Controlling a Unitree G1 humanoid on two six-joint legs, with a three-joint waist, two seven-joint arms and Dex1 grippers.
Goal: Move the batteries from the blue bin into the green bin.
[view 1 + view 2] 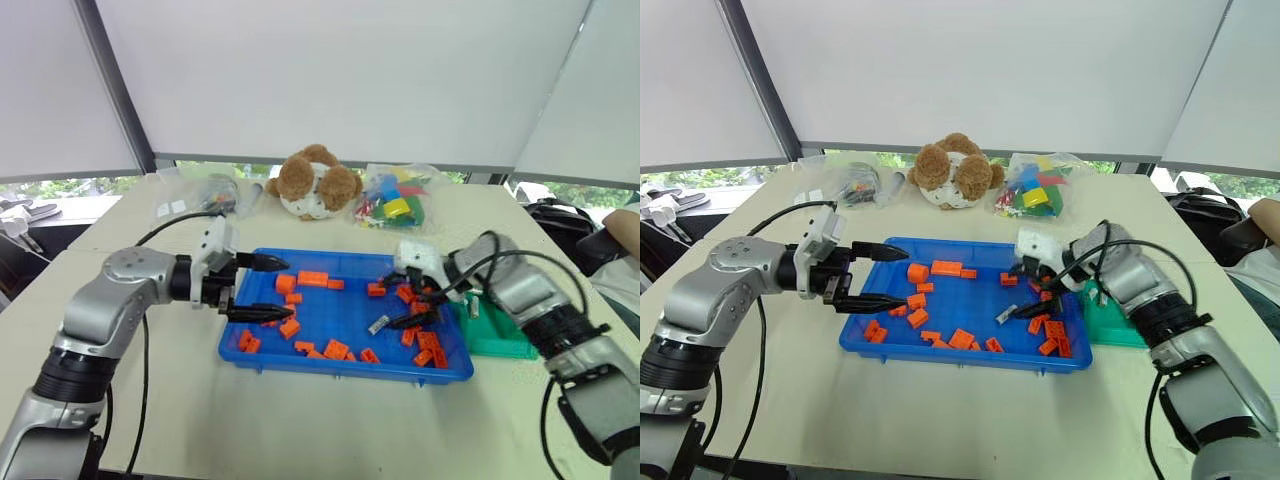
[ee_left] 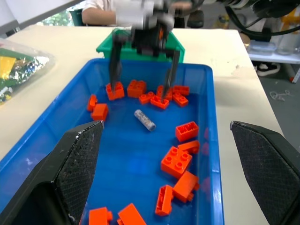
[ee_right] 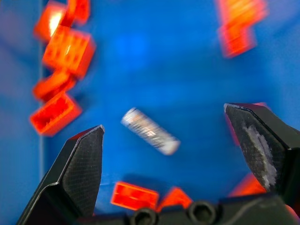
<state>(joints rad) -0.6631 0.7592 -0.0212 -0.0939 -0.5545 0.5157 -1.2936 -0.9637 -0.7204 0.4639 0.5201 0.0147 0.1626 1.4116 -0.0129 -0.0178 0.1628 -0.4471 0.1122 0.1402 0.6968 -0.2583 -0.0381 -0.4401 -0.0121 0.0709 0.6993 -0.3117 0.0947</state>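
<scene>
The right gripper (image 3: 168,140), its two black fingers spread wide and empty, hangs inside the wide, shallow bright blue plastic bin (image 1: 300,360), directly over a small silver-grey cylindrical battery (image 3: 150,131) lying flat on the bin floor between the fingertips' line of reach. Orange plastic toy bricks (image 2: 176,161) lie scattered around it. To the right of the right gripper sits the small green plastic bin (image 1: 495,335). The left gripper (image 1: 265,288), fingers also parted, hovers over the bin's opposite end.

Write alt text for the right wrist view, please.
The right tool, open, hangs over a silver battery lying on the floor of the blue bin. Orange bricks lie scattered around it.
</scene>
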